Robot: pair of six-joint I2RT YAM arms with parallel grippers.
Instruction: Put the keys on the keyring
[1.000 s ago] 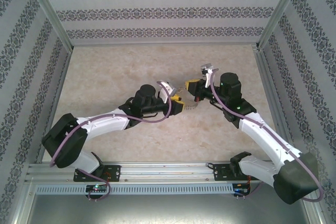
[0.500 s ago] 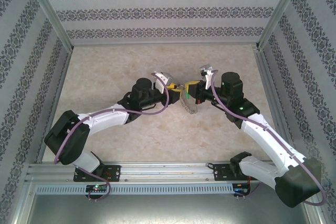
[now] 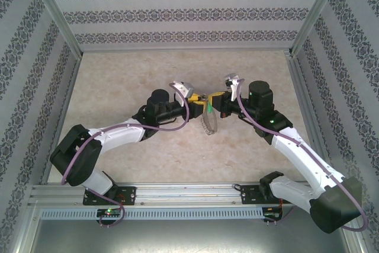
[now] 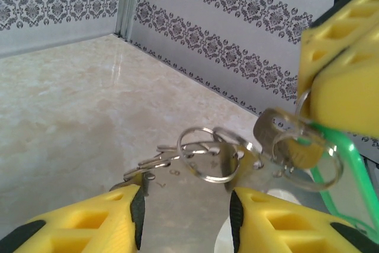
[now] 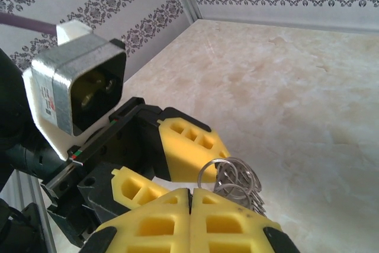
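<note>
Just beyond closed right gripper: keys; keyring dangling below.

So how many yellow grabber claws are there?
2. The left gripper reaches in from the left with its fingers apart. The right gripper comes in from the right, shut on the keys. They meet over the middle of the table.
</note>
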